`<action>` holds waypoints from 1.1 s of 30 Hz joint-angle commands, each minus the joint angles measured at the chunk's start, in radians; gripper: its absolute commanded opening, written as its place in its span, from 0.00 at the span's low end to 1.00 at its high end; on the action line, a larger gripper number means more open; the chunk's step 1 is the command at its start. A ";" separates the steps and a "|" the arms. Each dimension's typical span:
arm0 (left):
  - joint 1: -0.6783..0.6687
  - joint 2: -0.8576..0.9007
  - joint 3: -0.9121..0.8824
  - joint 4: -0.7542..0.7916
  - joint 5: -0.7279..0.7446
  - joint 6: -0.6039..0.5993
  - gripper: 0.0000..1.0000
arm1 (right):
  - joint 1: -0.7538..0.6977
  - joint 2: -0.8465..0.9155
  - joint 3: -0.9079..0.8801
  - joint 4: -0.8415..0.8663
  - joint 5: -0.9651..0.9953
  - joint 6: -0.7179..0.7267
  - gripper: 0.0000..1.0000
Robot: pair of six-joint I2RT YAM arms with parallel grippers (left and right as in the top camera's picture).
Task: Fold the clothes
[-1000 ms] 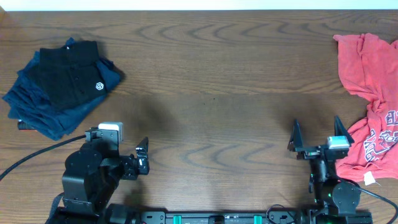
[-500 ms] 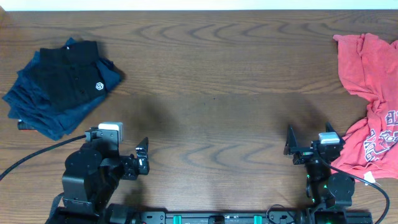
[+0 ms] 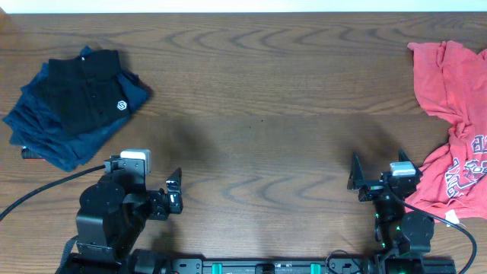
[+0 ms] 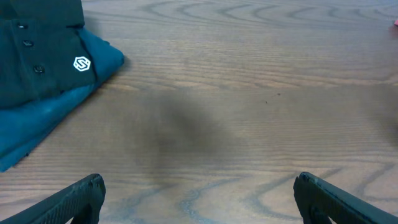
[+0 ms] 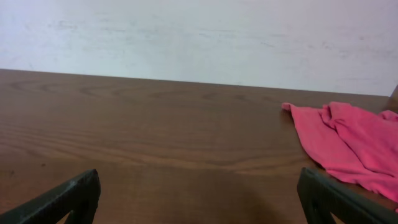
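A folded black collared shirt (image 3: 80, 95) with a small white round logo (image 3: 122, 106) lies on a stack of navy-blue garments (image 3: 53, 141) at the far left. Both show in the left wrist view: the shirt (image 4: 37, 56) and the navy cloth (image 4: 56, 112). A crumpled coral-red printed T-shirt (image 3: 453, 114) lies at the right edge and also shows in the right wrist view (image 5: 348, 140). My left gripper (image 3: 175, 192) (image 4: 199, 193) is open and empty over bare wood. My right gripper (image 3: 377, 179) (image 5: 199, 190) is open and empty, just left of the red T-shirt.
The brown wooden table (image 3: 259, 114) runs between the two piles. A black cable (image 3: 46, 186) trails from the left arm to the left edge. A pale wall (image 5: 199, 37) stands behind the table's far edge.
My right gripper has shifted a little to the left and back toward the front edge, then held still. The left arm and the clothes have not moved.
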 commanded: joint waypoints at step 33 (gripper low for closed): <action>0.140 -0.485 -0.834 0.951 0.032 0.033 0.98 | -0.006 0.000 -0.001 -0.006 0.003 -0.011 0.99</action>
